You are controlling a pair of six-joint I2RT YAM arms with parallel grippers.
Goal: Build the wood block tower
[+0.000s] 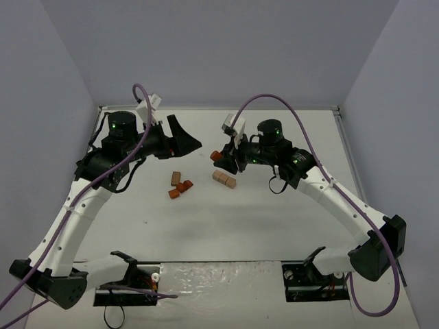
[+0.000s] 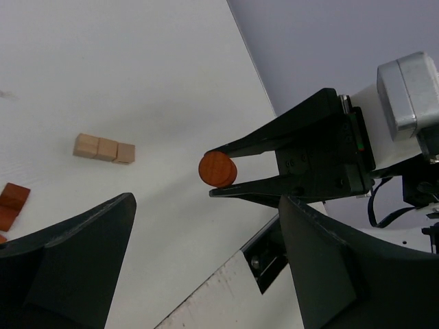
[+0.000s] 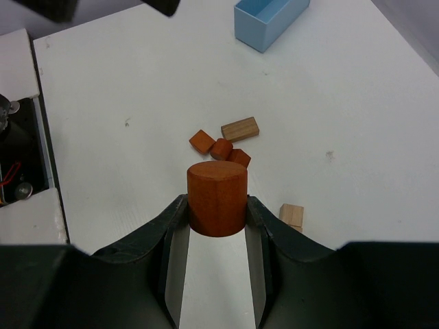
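From above, the right jaws are closed on a reddish-brown cylinder [image 1: 215, 156] and appear to hold it clear of the tabletop [image 1: 274, 226] near its middle. A tan row [image 1: 223, 179] of light blocks lies just beside the cylinder, toward the near edge. A loose cluster [image 1: 180, 186] of reddish-brown pieces and one tan piece sits left of that row, between the two arms. The left jaws stand wide apart with nothing in them, aimed across a gap at the cylinder.

In the left wrist view, the cylinder turns a round end face to the camera, with a right jaw pressing above and below it. Its axis therefore seems to run toward the left jaws rather than down at the tabletop. The tan row lies off to the left, well apart.

In the right wrist view, the jaws press the cylinder's curved sides. The cluster lies straight ahead beyond it, and a light-blue box [image 3: 267, 20] sits farther off. The right arm looks nearer the row, and the cylinder would probably need turning before it could stand on end.
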